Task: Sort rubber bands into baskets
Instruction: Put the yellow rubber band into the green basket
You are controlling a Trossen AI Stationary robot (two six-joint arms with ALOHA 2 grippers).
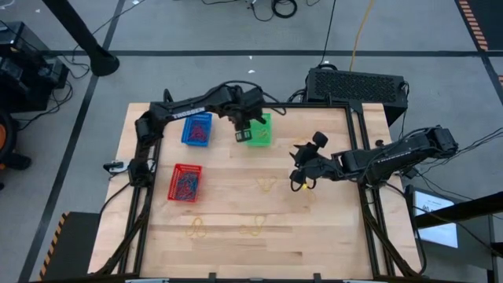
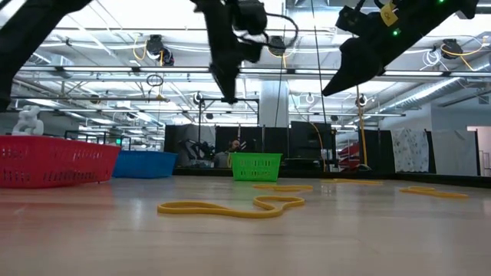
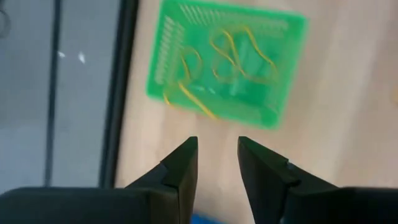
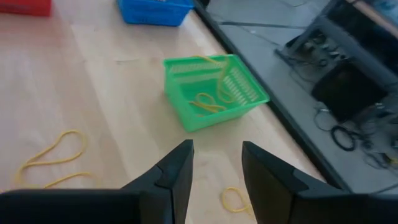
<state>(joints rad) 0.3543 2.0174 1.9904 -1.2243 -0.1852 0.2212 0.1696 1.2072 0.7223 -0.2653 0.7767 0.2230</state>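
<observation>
Green basket (image 1: 260, 130) near the table's (image 1: 330, 236) far edge holds yellow rubber bands (image 3: 239, 59) — the left gripper (image 3: 217, 163) hangs just beside it, arm bent along that edge, fingers parted and empty — while the right gripper (image 1: 302, 179), also parted, reaches inward mid-table.
</observation>
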